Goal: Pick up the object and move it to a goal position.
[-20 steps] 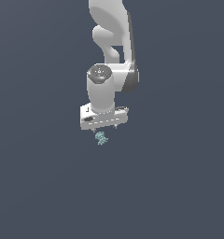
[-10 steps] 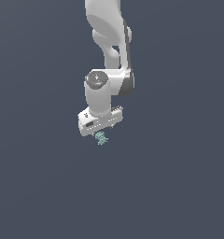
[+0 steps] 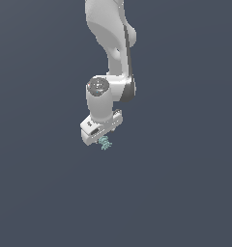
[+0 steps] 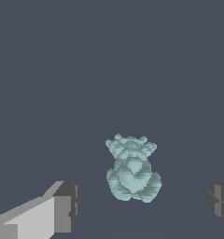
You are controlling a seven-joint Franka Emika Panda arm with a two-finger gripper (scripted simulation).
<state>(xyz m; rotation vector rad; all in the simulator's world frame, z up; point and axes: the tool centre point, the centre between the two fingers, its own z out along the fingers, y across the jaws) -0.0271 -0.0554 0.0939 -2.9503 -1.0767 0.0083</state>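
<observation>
Hanging just under the white gripper, the pale teal object sits between the spread fingers — open, neither dark pad touching it — in the wrist view.

The object is a small lump of pale teal-green colour with a knobbly, clustered surface. In the exterior view it sits directly at 6 o'clock under my claw.

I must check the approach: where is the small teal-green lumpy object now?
In the exterior view, the teal-green lumpy object sits just below the white gripper; the wrist view shows it between the open fingers, touching neither.
</observation>
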